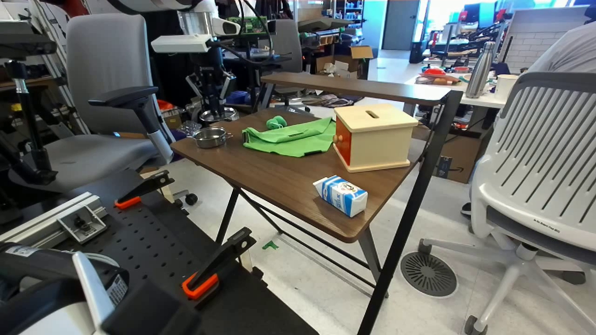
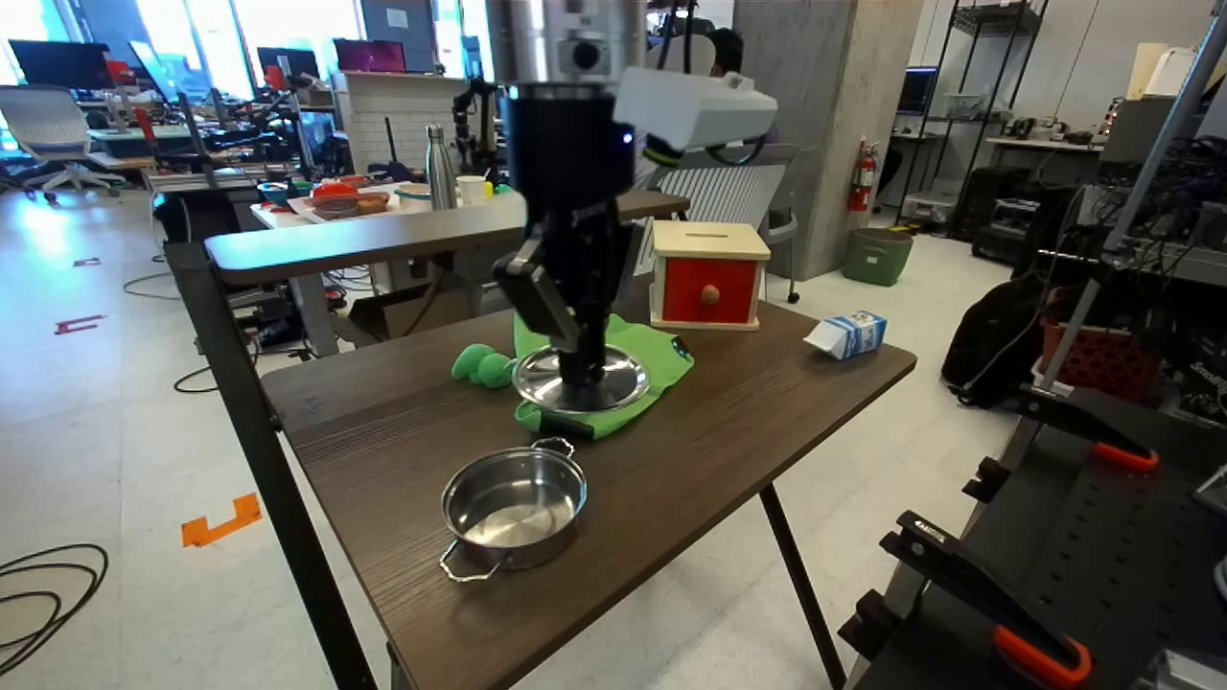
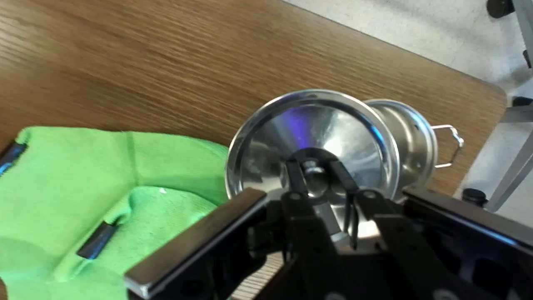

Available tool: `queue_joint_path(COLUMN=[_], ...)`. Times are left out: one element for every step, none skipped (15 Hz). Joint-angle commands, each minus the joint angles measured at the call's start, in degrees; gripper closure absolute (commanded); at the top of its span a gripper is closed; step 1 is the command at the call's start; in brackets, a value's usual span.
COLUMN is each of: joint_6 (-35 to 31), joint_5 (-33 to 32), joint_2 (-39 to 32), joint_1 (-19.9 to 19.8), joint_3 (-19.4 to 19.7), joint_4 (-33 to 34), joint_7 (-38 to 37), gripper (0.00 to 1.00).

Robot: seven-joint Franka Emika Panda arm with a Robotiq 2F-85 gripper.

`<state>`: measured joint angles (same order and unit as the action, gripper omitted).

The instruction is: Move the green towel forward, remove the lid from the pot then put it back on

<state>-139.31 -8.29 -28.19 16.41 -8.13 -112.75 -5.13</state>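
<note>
Knobbed metal lid [image 3: 312,133] is grasped aloft by the end effector [image 3: 315,167]; in an exterior view, the uncovered two-handled pot [image 2: 515,510] lies nearer, slightly left.

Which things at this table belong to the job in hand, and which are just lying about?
Part of the job: green towel; pot; lid; claw, holding the lid.
Just lying about: wooden box; milk carton; green lumpy object.

The table [image 1: 288,177], obliquely and from close above
Both exterior views share it, from nearer the pot [image 2: 515,508] and nearer the carton [image 1: 342,195]; the wrist view faces down.
</note>
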Motion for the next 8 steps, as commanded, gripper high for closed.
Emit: queue_joint_path(joint_6=[-2.7, -2.6, -3.4, -4.8, -5.6, -7.6, -8.5, -9.7], joint_5=[1.0, 0.6, 0.2, -0.2, -0.4, -1.0, -1.1, -1.3], joint_2=[4.8, 4.8, 4.6, 4.0, 3.4, 2.6, 2.1, 1.4], joint_1=[-4.5, -5.3, -6.4, -7.1, -7.6, -7.8, -8.2, -8.2], joint_3=[1.0, 1.6, 2.2, 2.9, 3.4, 4.3, 4.7, 5.2], joint_4=[-7.6, -8.4, -9.4, -10.0, -10.4, -11.0, -11.3, -11.6], joint_7=[3.4, 3.6, 4.3, 4.7, 4.5, 4.2, 4.3, 4.1], gripper=[0.95, 0.95, 0.95, 0.95, 0.95, 0.95, 0.95, 0.95])
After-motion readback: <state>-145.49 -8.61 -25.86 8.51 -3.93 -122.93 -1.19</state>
